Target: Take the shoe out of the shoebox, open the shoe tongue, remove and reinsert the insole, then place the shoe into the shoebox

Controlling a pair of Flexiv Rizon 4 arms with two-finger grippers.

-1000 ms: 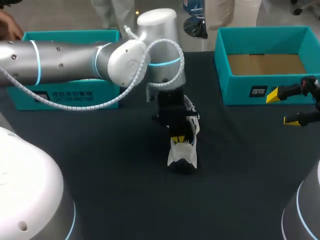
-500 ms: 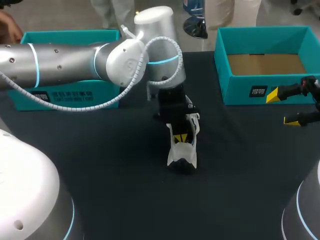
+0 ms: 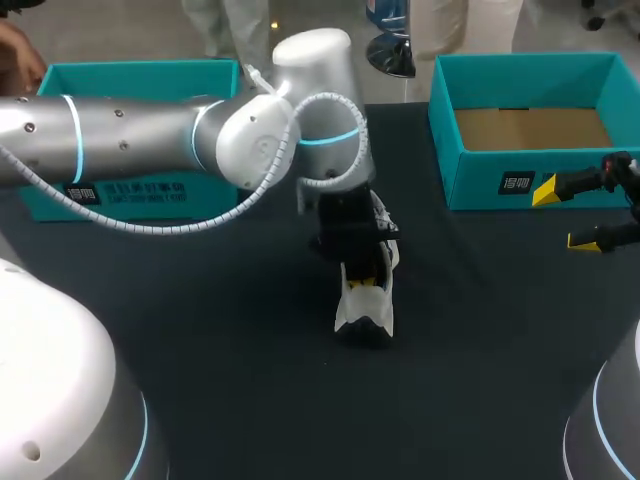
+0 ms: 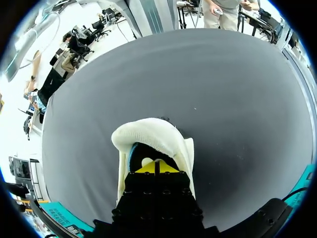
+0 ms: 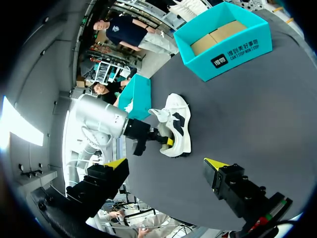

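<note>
Head view, shoe (image 3: 365, 308): white with black panels, standing on the dark desk (image 3: 200, 380), well apart from the open teal shoebox (image 3: 480, 180), which holds brown cardboard.
Head view, left end effector (image 3: 364, 283): dipped into the shoe's mouth from above.
Head view, right end effector (image 3: 572, 215): spread, parked just beside the shoebox.
Head view, change: the left end effector shows less yellow than a moment ago and has sunk slightly deeper. The shoe and the right end effector are unmoved.
Left wrist view, left end effector (image 4: 155, 167): tips pressed together inside the shoe (image 4: 148, 135) opening. Whether they pinch the insole cannot be told.
Right wrist view, right end effector (image 5: 166, 163): fingers wide apart, with the shoe (image 5: 178, 124) well ahead.
Reading: the shoe is out, the insole step is likely under way, and the return to the shoebox is not yet done.
</note>
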